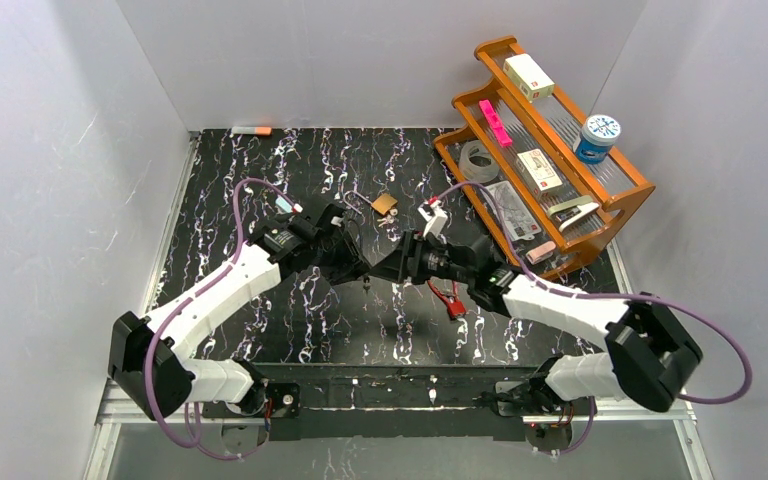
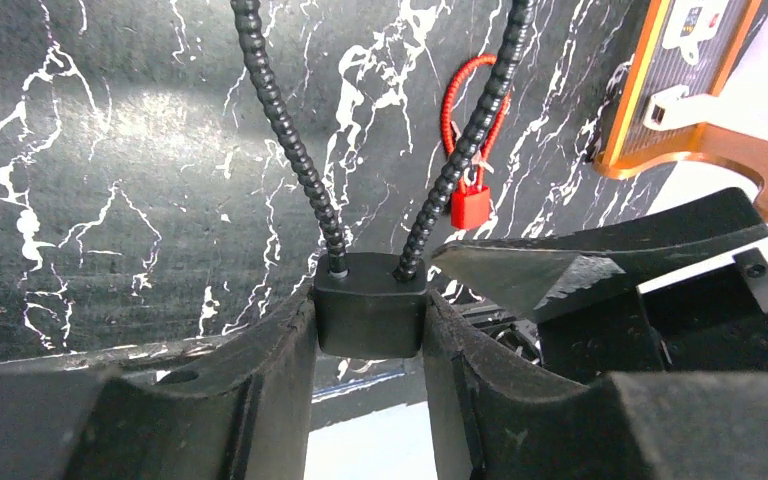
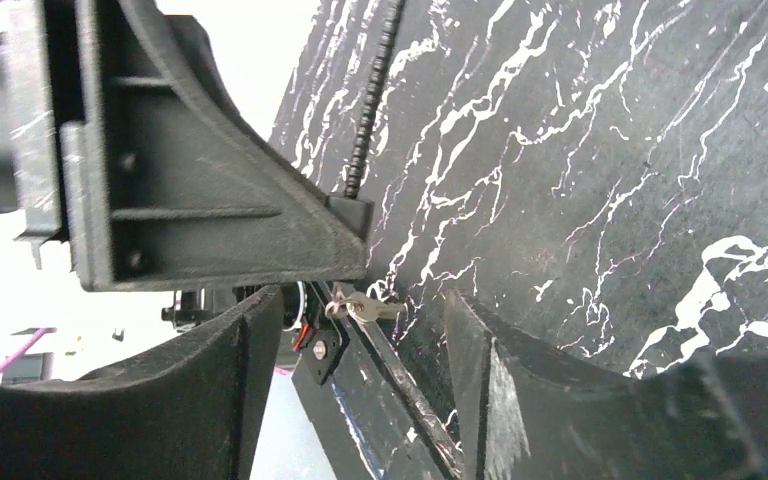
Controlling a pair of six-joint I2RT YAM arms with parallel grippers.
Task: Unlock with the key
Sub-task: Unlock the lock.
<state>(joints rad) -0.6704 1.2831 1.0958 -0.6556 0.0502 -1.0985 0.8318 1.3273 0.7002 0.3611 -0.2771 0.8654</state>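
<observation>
My left gripper (image 1: 358,268) is shut on a black lock body (image 2: 371,315) and holds it above the mat. The lock's black beaded cable (image 2: 290,130) loops away from it. A small silver key (image 3: 365,310) on a ring sticks out just below the lock (image 3: 352,216); it also shows in the top view (image 1: 365,283). My right gripper (image 3: 360,312) is open, its fingers (image 3: 250,340) either side of the key without touching it. In the top view the right gripper (image 1: 385,270) meets the left one tip to tip.
A red padlock (image 1: 452,300) with a red cable lies on the mat under the right arm; it also shows in the left wrist view (image 2: 469,205). A wooden rack (image 1: 620,215) with small items stands at the right. A brass padlock with keys lies behind the grippers.
</observation>
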